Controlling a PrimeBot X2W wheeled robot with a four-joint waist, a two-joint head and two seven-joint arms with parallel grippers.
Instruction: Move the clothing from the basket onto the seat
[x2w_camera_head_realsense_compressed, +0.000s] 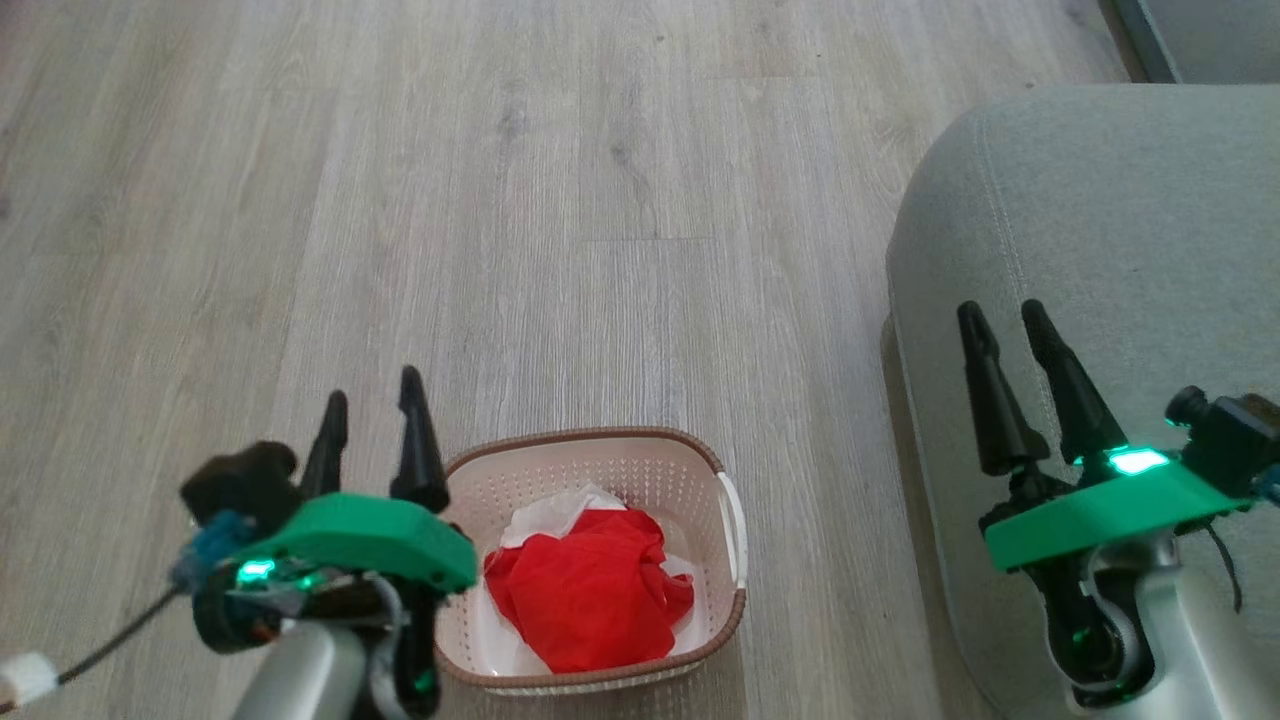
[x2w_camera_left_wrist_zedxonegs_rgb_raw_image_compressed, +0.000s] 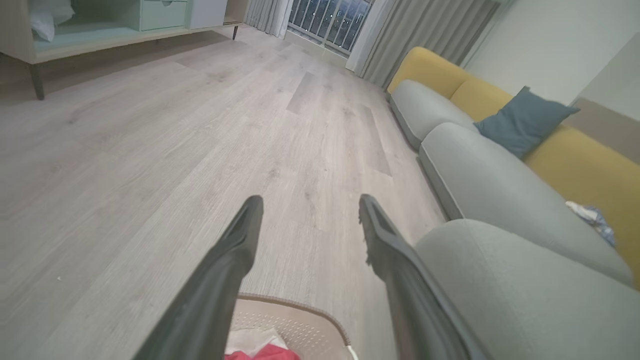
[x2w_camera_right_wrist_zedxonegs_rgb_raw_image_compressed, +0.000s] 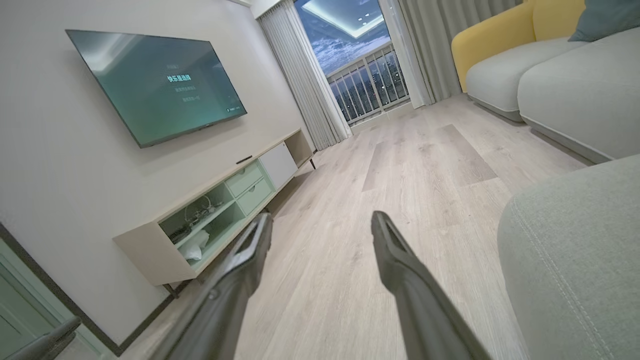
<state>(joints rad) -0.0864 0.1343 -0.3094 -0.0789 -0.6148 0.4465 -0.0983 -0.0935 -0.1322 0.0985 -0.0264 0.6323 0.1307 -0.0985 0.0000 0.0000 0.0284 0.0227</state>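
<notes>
The clothing (x2w_camera_head_realsense_compressed: 585, 590) lay bunched in the basket (x2w_camera_head_realsense_compressed: 600, 445), red cloth over a white piece. The basket stood on the floor (x2w_camera_head_realsense_compressed: 500, 200). The seat (x2w_camera_head_realsense_compressed: 1100, 250) lay to the basket's right, apart from it.

The left gripper (x2w_camera_head_realsense_compressed: 373, 384) hung just left of the basket, fingers apart and empty. The right gripper (x2w_camera_head_realsense_compressed: 1000, 307) hung over the seat's near edge, fingers likewise apart and empty.

Judgement: the transfer had not begun, and the step in hand was the first reach. The left gripper, being nearer, should tip down and enter over the rim, clear of the wall. It should bite deep into the raised crown of the red bundle, not a loose edge, since thin fabric slips. The lift should be straight up until the cloth clears the rim, or the basket may drag.
</notes>
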